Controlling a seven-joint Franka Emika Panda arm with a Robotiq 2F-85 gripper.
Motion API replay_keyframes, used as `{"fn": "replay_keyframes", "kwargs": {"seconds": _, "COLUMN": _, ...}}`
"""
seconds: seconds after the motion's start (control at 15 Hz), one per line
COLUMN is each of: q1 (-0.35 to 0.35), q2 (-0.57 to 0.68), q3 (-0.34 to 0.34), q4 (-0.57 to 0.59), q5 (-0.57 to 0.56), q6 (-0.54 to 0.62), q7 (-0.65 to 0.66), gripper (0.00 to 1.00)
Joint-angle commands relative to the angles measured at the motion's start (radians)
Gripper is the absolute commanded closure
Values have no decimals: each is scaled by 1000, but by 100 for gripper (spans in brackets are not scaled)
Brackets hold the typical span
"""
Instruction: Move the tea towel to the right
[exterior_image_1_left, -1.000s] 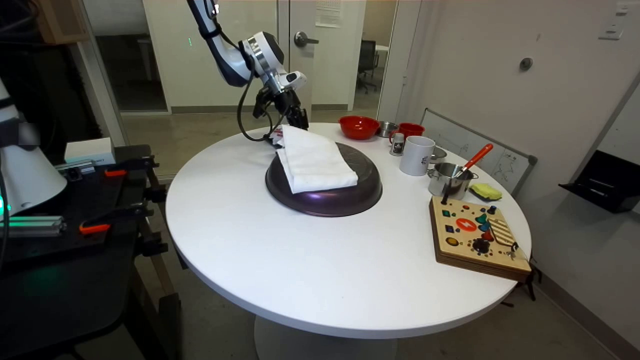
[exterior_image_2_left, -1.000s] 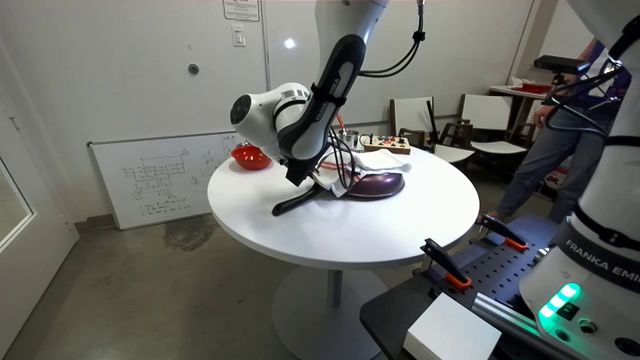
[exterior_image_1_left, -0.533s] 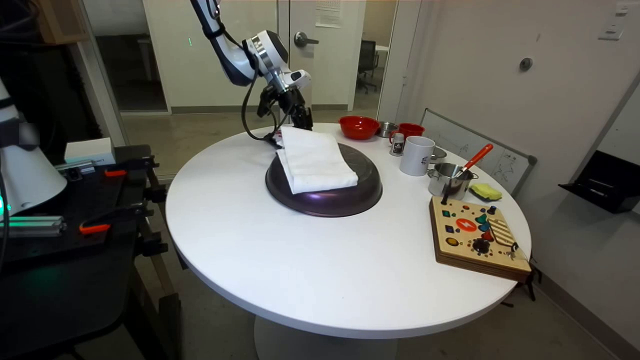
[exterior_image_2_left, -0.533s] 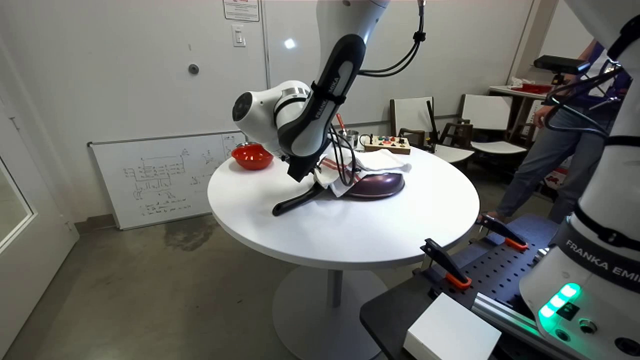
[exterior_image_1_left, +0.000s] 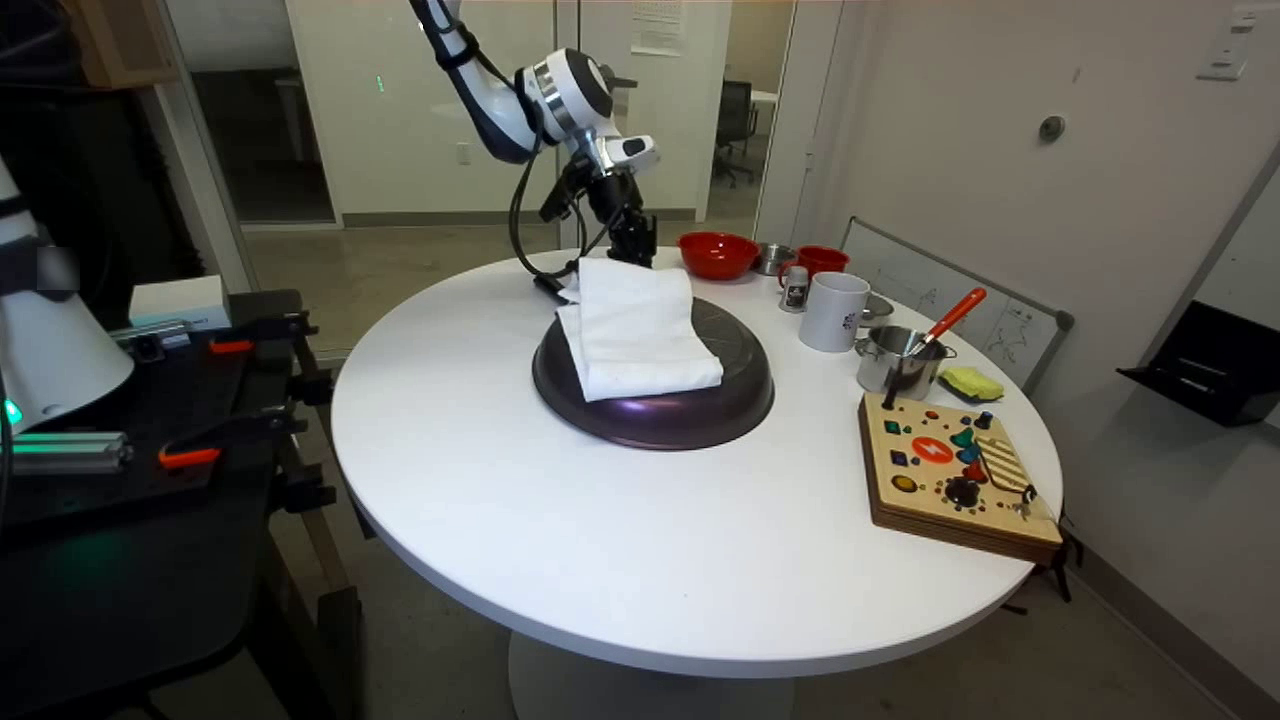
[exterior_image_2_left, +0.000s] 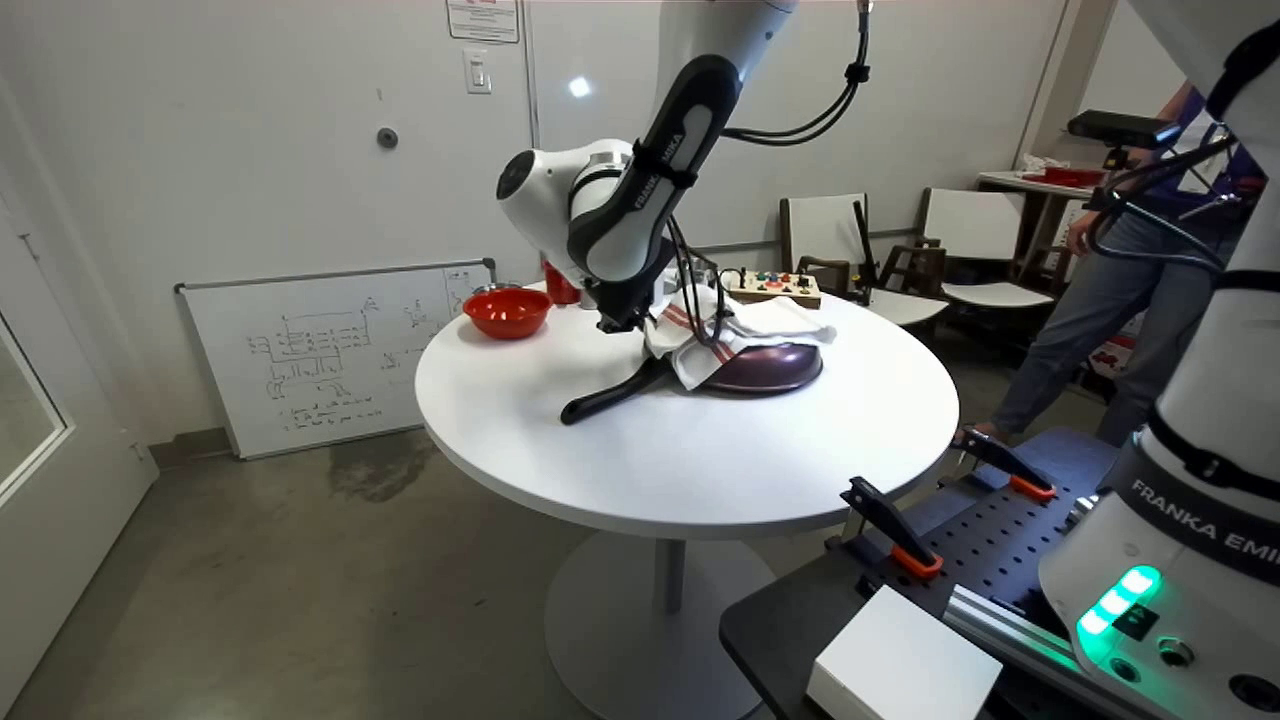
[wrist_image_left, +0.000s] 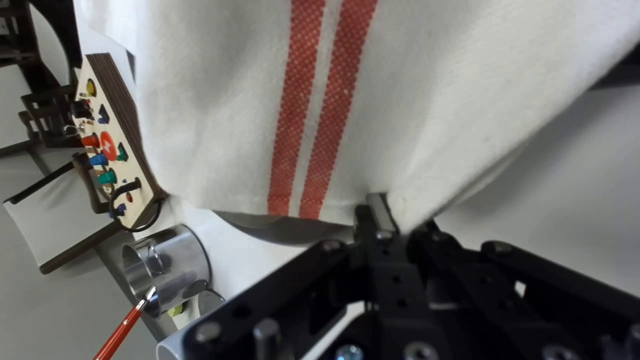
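Observation:
The tea towel (exterior_image_1_left: 645, 330) lies folded over an upturned dark purple pan (exterior_image_1_left: 738, 400), white side up in an exterior view. Its end with red stripes (exterior_image_2_left: 690, 320) drapes down by the black pan handle (exterior_image_2_left: 615, 395). In the wrist view the cloth (wrist_image_left: 215, 110) fills the upper part, two red stripes running down it. A corner of it runs in between the fingers of my gripper (wrist_image_left: 401, 220), which is shut on it. My gripper (exterior_image_1_left: 634, 240) stands at the towel's far edge, low over the table; in an exterior view the towel hides its fingertips.
A red bowl (exterior_image_1_left: 717, 257), a red mug (exterior_image_1_left: 822, 260), a small shaker (exterior_image_1_left: 794, 290) and a white mug (exterior_image_1_left: 834, 312) stand right of the gripper. Beyond them are a steel pot (exterior_image_1_left: 890, 365) holding a red-handled tool, a yellow sponge (exterior_image_1_left: 970, 383) and a wooden knob board (exterior_image_1_left: 958, 480).
My arm and gripper have moved right in both exterior views, with the striped corner following. The pan and the towel on it have shifted slightly the same way.

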Motion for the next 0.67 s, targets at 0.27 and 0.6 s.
{"fn": "replay_keyframes", "kwargs": {"seconds": 0.27, "q1": -194, "q2": -41, "q3": 36, "q4": -11, "q5": 280, "q6": 262, "q7": -507, "gripper": 95}}
{"fn": "replay_keyframes", "kwargs": {"seconds": 0.6, "q1": -268, "q2": -75, "q3": 65, "q4": -23, "q5": 552, "q6": 315, "q7": -847, "gripper": 95}}
